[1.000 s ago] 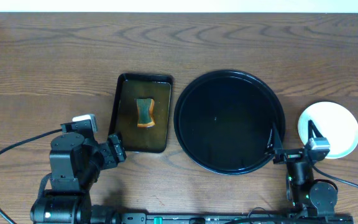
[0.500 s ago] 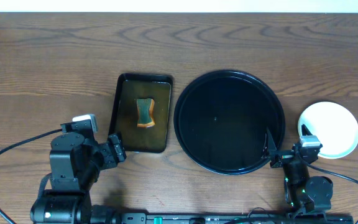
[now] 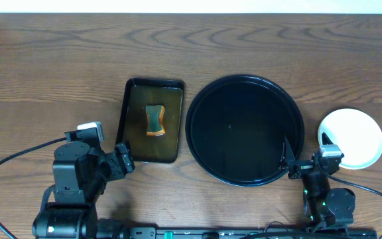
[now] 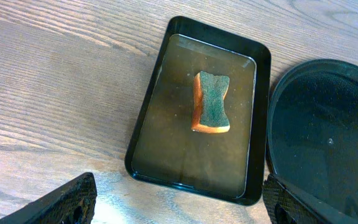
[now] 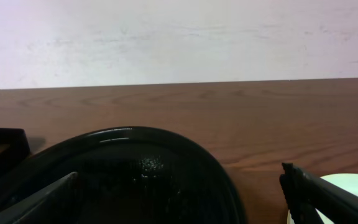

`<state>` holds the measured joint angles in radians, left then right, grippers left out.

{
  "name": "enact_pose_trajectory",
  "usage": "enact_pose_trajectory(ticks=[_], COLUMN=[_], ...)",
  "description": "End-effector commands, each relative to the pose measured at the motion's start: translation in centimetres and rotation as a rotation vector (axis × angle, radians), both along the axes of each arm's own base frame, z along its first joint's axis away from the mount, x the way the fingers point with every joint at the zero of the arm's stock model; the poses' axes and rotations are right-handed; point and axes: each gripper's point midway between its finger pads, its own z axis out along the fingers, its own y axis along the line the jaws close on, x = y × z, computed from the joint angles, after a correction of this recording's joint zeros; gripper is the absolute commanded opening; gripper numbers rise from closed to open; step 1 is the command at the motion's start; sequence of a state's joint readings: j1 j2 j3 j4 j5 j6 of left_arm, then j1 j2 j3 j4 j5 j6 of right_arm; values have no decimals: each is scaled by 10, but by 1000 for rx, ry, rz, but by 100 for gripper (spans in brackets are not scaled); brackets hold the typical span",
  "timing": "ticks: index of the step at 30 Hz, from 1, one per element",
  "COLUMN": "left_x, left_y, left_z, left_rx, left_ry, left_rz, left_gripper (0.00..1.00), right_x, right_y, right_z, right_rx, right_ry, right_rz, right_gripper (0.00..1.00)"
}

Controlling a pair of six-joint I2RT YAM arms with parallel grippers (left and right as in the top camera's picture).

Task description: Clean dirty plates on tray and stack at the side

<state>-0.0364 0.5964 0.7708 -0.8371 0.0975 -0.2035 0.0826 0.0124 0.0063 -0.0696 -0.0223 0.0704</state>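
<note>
The round black tray [image 3: 244,129] lies bare at centre right, with nothing on it. To its right, on the wood tabletop, rests a clean white plate [image 3: 353,136]; from above I cannot tell whether others lie beneath it. My right gripper [image 3: 306,154] hangs open and empty over the gap between tray and plate. In the right wrist view it [image 5: 179,186] faces the tray [image 5: 135,162], with the plate's rim [image 5: 356,182] at the right. My left gripper [image 3: 121,159] is open and empty near the small tray's front corner; in the left wrist view its fingers frame that tray.
A rectangular black tray [image 3: 135,113] holding brownish water and a green-and-orange sponge [image 3: 154,121] sits left of the round tray; the sponge [image 4: 212,102] also shows in the left wrist view. Cables run along the front edge by both arm bases.
The right gripper has drawn back slightly toward its base and to the left, away from the white plate. The left arm has not moved.
</note>
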Motion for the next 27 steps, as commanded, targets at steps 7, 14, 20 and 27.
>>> enact_pose_trajectory(ticks=[7, 14, 20, 27], left_x=[0, -8, -11, 0], left_y=[2, 3, 7, 8], left_z=[-2, -8, -15, -36], left_rx=[23, 36, 67, 70], left_ry=[0, 32, -27, -221], left_rz=[-7, -8, -14, -3], left_gripper=[86, 97, 97, 97], right_x=[-1, -1, -1, -1], right_y=[2, 2, 2, 2], right_z=[0, 0, 0, 0], right_rx=[-12, -12, -12, -12], right_ry=[-3, -3, -3, -3], right_rz=[9, 9, 9, 9], right_gripper=[99, 99, 99, 99])
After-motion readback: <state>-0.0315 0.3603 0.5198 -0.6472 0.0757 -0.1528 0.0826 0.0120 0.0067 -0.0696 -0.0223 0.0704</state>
